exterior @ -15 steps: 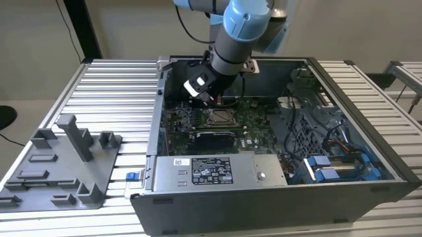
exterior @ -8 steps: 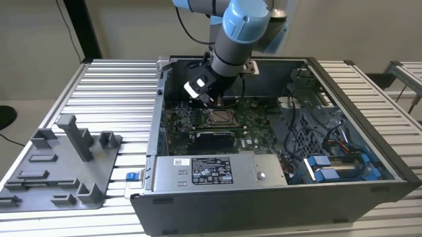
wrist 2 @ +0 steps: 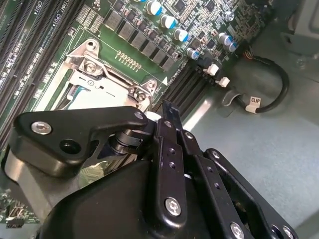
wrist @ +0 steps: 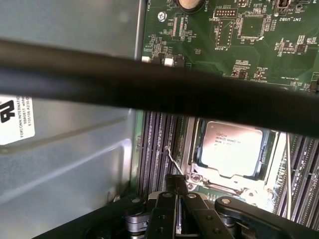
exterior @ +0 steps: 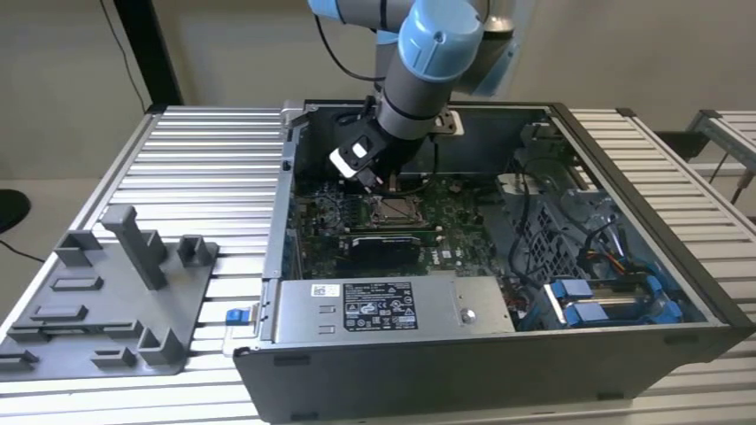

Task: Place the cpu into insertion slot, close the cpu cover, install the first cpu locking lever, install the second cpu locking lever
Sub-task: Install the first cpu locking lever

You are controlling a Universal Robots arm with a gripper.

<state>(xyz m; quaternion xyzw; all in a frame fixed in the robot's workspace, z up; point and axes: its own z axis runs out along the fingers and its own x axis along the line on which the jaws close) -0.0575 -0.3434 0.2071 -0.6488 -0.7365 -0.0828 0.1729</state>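
Your cpu (wrist: 234, 147) lies flat in the insertion slot (exterior: 378, 211), with the cpu cover (wrist: 193, 144) folded down around its silvery top in the first wrist view. Your claw (wrist: 177, 183) hangs clenched just beside the slot's corner, above the green circuit board (wrist: 239, 50) inside the open computer case (exterior: 473, 381) on the desk (exterior: 201, 159).

Computer case (exterior: 473, 376) stands open on a slatted metal table (exterior: 201, 168); green circuit board (exterior: 455, 208) lies exposed inside; arm (exterior: 420, 80) reaches down into the case from above; gripper (exterior: 378, 186) sits close to the square silver-rimmed socket (exterior: 397, 211), on its side toward the exterior view's left; grey labelled power box (exterior: 378, 305) lies along the near wall; grey holder tray (exterior: 106, 310) rests on the table, well apart from the case.
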